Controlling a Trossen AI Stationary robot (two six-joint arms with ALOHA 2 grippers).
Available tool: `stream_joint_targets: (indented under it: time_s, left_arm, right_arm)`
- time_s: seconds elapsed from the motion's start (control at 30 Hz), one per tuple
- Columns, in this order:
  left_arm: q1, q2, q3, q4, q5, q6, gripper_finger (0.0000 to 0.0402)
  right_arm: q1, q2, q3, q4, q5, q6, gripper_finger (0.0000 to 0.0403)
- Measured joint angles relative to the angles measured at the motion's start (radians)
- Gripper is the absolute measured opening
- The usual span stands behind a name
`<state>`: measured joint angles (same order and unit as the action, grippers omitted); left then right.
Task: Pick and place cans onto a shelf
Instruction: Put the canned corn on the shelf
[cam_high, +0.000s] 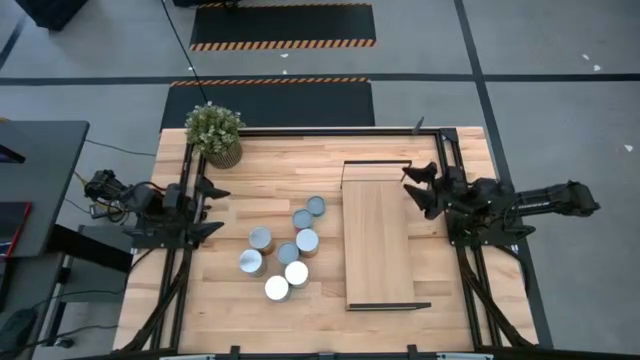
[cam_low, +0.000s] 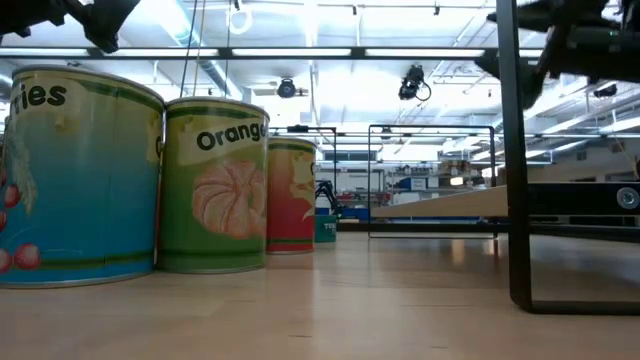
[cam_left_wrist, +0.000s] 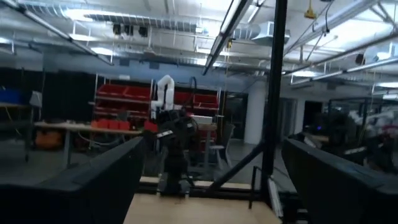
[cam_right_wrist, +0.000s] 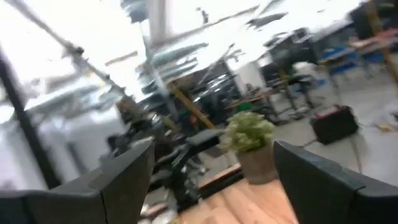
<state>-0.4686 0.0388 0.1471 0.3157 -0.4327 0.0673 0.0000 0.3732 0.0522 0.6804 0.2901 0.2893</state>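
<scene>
Cans: eight cans (cam_high: 283, 246) stand upright in a close bunch on the table (cam_high: 250, 310), between the left arm and the shelf. Their shiny round tops face up. I think they stand close so either arm can pick one from above.

Closest cans: in the low view a blue can (cam_low: 75, 180) is nearest, an orange-fruit can (cam_low: 213, 185) is just beside it, and a red-and-green can (cam_low: 291, 195) is behind those two.

Shelf: the shelf (cam_high: 377, 240) is a long light-wood board on thin black legs. It sits to the right of the cans, near them but not touching. No can is on it yet, so I think the job is only at its start.

Plant: a potted plant (cam_high: 215, 133) stands at the far left corner of the table, well apart from the cans.

Left gripper: the left gripper (cam_high: 213, 209) is at the left side of the table, up high and pointing across toward the cans. Its fingers are spread wide and hold nothing.

Right gripper: the right gripper (cam_high: 414, 190) is at the right side, just beside the far end of the shelf, pointing toward the middle. Its fingers are apart too, with nothing between them.

Arm pose: both arms are folded back near their bases, raised off the wood, not touching any can.

Next, I think: one arm needs to go over a can and come down on it.
</scene>
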Motion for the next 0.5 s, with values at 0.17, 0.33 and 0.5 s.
stream_joint_targets:
  time_s: [0.17, 0.33, 0.5]
  left_arm:
    - [0.0, 0.0, 0.0, -0.016, 0.024, 0.1, 0.0385]
    - [0.001, 0.015, -0.007, -0.031, 0.025, 0.154, 0.0385]
    - [0.001, 0.069, -0.009, -0.043, 0.019, 0.184, 0.0385]
  right_arm:
    - [-0.035, 0.164, 0.104, -0.005, -0.004, -0.081, 0.0334]
    - [-0.061, 0.375, 0.238, 0.001, -0.004, -0.111, 0.0334]
    - [-0.076, 0.605, 0.372, -0.001, -0.004, -0.155, 0.0334]
